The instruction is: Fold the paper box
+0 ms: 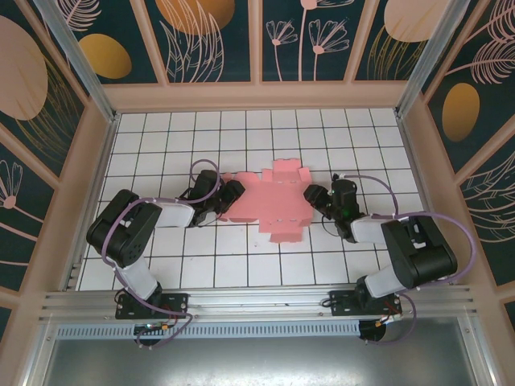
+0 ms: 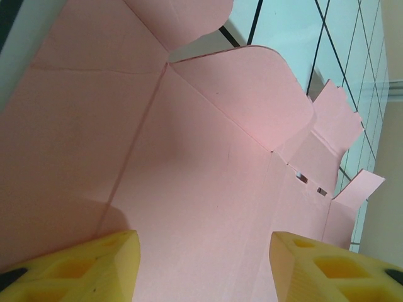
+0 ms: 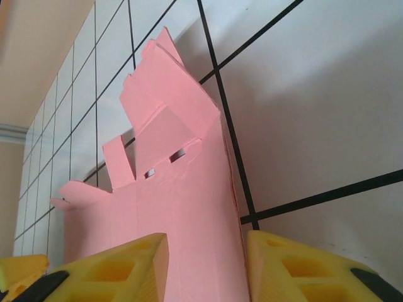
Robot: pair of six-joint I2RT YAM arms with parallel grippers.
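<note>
The paper box (image 1: 269,201) is a flat pink cut-out sheet with flaps, lying on the white tiled table between my two arms. My left gripper (image 1: 231,197) is at the sheet's left edge. In the left wrist view its yellow fingers (image 2: 82,267) stand wide apart over the pink card (image 2: 189,157), gripping nothing. My right gripper (image 1: 312,195) is at the sheet's right edge. Its yellow fingers (image 3: 119,270) are open, and a strip of the card's edge (image 3: 201,207) lies between them, with slotted flaps (image 3: 157,119) beyond.
The tiled floor (image 1: 161,137) is ringed by dark, plant-patterned panels in beige frames (image 1: 257,95) at the back and both sides. Purple cables (image 1: 370,181) loop off both wrists above the tiles. A metal rail (image 1: 257,301) carries the arm bases at the near edge.
</note>
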